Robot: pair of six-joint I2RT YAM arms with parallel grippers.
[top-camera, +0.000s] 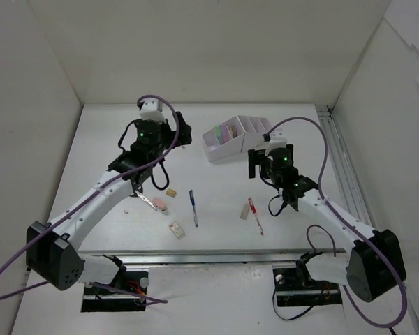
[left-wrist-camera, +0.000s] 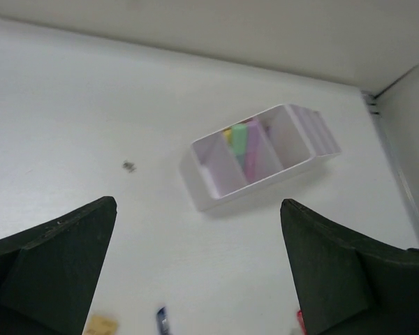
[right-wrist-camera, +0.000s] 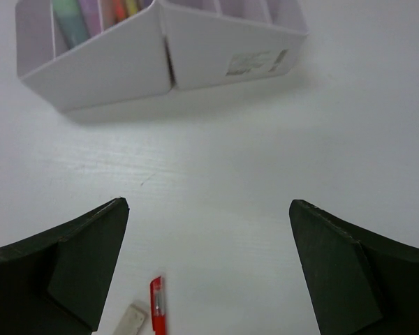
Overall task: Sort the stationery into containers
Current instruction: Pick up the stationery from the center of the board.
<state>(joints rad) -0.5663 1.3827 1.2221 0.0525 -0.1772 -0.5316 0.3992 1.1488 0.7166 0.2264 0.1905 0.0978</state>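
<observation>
The white and pale-lilac organizer stands at the back middle with green and lilac markers in one compartment, orange and yellow ones in the next. It also shows in the left wrist view and the right wrist view. On the table lie a blue pen, a red pen, a pale eraser, a tan eraser, scissors and a pink eraser. My left gripper is open and empty, raised left of the organizer. My right gripper is open and empty, just in front of the organizer; the red pen's tip lies below it.
A white wrapped eraser lies near the front, and a tiny white bit left of the scissors. White walls close the table at the back and both sides. A metal rail runs along the right side. A small dark speck lies left of the organizer.
</observation>
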